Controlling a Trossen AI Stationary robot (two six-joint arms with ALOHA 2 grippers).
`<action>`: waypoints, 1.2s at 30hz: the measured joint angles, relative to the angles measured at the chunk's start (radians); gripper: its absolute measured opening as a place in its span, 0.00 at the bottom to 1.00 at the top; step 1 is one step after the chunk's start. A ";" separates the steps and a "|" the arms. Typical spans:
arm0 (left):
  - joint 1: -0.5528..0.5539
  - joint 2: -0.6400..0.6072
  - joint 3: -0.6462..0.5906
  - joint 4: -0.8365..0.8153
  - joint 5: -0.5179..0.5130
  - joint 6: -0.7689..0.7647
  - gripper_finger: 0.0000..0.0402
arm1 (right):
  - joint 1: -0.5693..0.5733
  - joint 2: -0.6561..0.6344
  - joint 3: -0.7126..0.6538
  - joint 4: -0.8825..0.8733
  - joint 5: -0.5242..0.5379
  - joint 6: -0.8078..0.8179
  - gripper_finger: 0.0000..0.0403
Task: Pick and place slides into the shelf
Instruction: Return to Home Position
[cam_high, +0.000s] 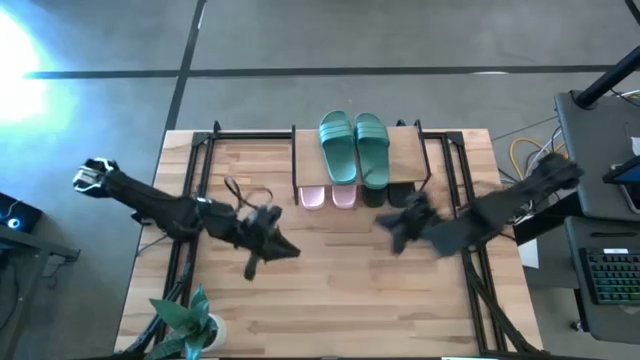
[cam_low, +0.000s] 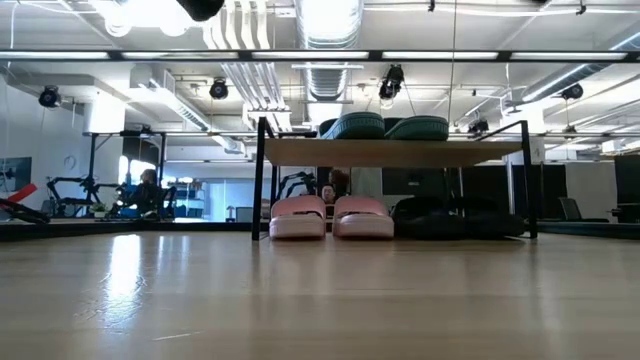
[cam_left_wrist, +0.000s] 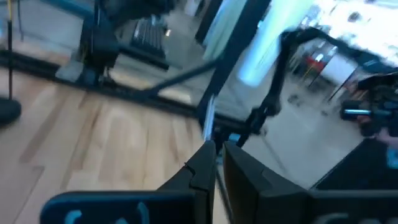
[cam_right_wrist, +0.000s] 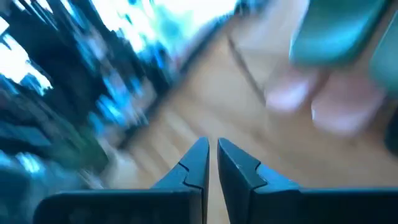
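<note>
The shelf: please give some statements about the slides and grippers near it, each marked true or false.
1. The teal-green pair lies on top of the shelf. True.
2. The pink pair lies on top too. False: it stands under the plank, on the table.
3. The black pair is under the shelf, beside the pink pair. True.
4. The right gripper holds a slide. False: it holds nothing, jaws shut, in front of the shelf.
5. The left gripper touches the shelf. False: it is apart from it, over the table.

Two teal-green slides (cam_high: 337, 146); two pale pink slides (cam_low: 298, 217); black slides (cam_low: 450, 218), count unclear; one shelf (cam_low: 400, 152); one potted plant (cam_high: 190, 320); one worktop (cam_high: 340, 300).
</note>
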 joint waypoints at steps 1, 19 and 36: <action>0.021 -0.018 0.001 0.008 0.021 -0.001 0.04 | 0.011 -0.045 0.000 0.018 0.062 -0.021 0.07; 0.054 -0.348 -0.037 -0.414 0.086 0.032 0.04 | -0.038 0.064 -0.379 1.264 -0.233 -0.671 0.07; 0.690 -0.526 -0.098 -0.339 0.189 0.079 0.04 | -0.582 -0.453 -0.592 0.765 -0.737 -0.679 0.07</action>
